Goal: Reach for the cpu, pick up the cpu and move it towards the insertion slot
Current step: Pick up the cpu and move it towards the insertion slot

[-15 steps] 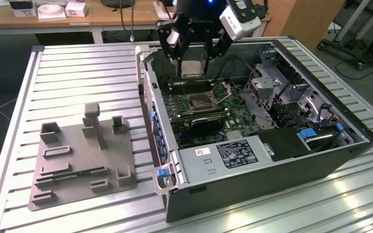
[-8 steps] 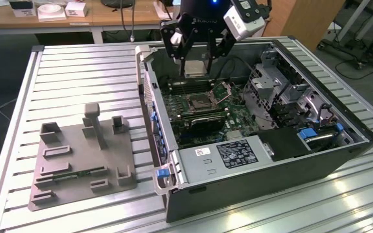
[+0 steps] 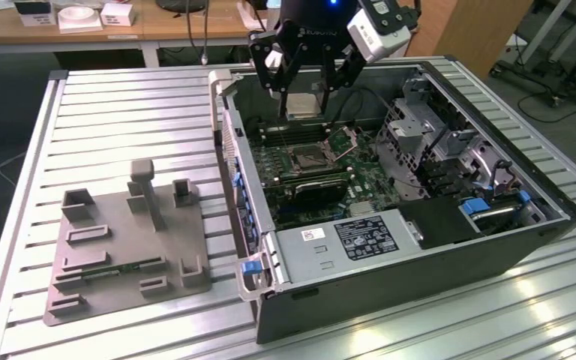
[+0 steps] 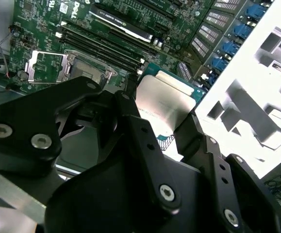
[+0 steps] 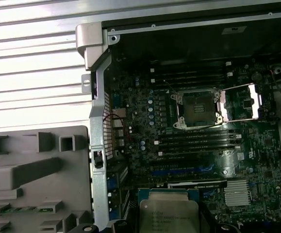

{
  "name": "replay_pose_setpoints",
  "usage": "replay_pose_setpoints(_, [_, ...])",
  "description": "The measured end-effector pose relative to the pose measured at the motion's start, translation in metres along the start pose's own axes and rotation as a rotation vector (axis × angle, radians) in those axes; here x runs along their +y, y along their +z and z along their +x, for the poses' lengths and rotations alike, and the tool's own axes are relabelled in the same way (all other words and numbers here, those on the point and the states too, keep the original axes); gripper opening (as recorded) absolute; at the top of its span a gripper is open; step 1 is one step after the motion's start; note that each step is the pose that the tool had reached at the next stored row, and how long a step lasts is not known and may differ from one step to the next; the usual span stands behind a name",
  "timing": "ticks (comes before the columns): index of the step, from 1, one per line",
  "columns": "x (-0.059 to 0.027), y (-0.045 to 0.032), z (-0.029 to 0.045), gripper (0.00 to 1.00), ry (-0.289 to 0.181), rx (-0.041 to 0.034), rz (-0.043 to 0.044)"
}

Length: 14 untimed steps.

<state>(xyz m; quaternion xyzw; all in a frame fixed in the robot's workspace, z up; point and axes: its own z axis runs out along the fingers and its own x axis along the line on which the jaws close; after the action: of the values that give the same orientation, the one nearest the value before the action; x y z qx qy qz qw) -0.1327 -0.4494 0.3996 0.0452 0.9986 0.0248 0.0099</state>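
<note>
Slatted metal table point(image 3: 118, 112): carries everything; ribbed aluminium, bare along its far edge.

Open computer case point(image 3: 528, 225): lies on its side with the panel off, taking the exterior view's right half. Green motherboard point(image 5: 145, 111) exposed inside, long memory slots point(image 5: 193, 141) running across it.

Grey tray point(image 3: 128, 240): moulded holder at about 8 o'clock from the case, well apart from the gripper. A thin green memory stick point(image 3: 118, 271) lies in one of its channels.

Gripper point(image 3: 303, 94): black linkage fingers hanging over the far end of the case interior, closed onto the cpu by two opposite edges. In the second wrist view the fingers point(image 4: 191, 133) press the chip's sides.

Insertion slot point(image 3: 306, 156): square dark socket with shiny frame, its hinged bracket point(image 5: 239, 102) swung open to one side. Seen from the exterior view it sits at 6 o'clock from the gripper, near but not under it.

The cpu point(image 3: 302, 105): silver-topped square, held flat, clear above the board; the first wrist view shows it point(image 5: 168, 216) with the socket still apart from it.

Handling note, as judgement: the carry looks well along. Doing it well likely means keeping the chip level, travelling above the memory slots and the raised bracket, and squaring its edges to the socket frame before any lowering; a tilted or skewed arrival risks the socket contacts.
</note>
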Motion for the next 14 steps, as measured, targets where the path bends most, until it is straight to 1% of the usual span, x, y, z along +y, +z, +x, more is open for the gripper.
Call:
replay_pose_setpoints(8, [-0.0001,0.0,0.0007,0.55,0.0,0.0001,0.0])
replay_pose_setpoints(14, [0.0005,0.0003,-0.0055,0.55,0.0,0.0,-0.0001])
